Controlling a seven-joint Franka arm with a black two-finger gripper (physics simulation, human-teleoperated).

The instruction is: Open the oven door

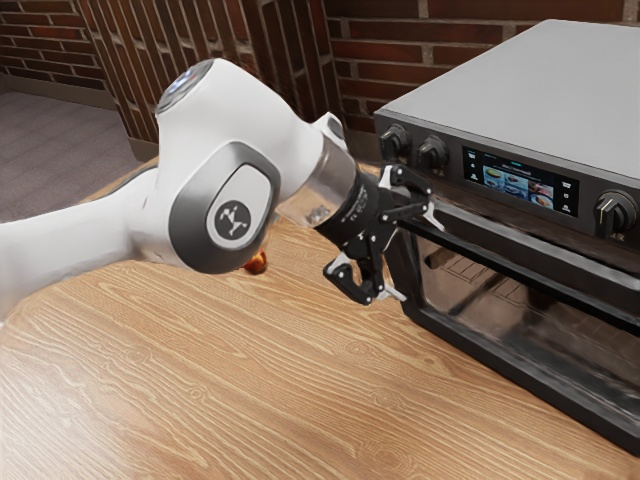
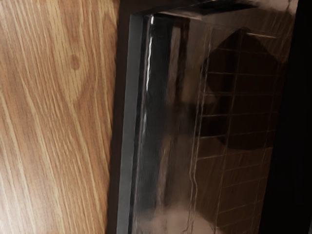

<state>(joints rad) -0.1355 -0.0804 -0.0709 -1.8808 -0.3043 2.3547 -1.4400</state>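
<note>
Fingers (image 1: pixel 364 292) stand spread near the black-framed, glossy glass oven door (image 1: pixel 505 310).

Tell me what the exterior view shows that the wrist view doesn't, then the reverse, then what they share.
Exterior view: the white arm, the open tool, the display and knobs on the oven, and the brick wall.
Wrist view: a dark rounded patch in the door glass, possibly a reflection.
Shared: the wooden table and the oven door.
</note>
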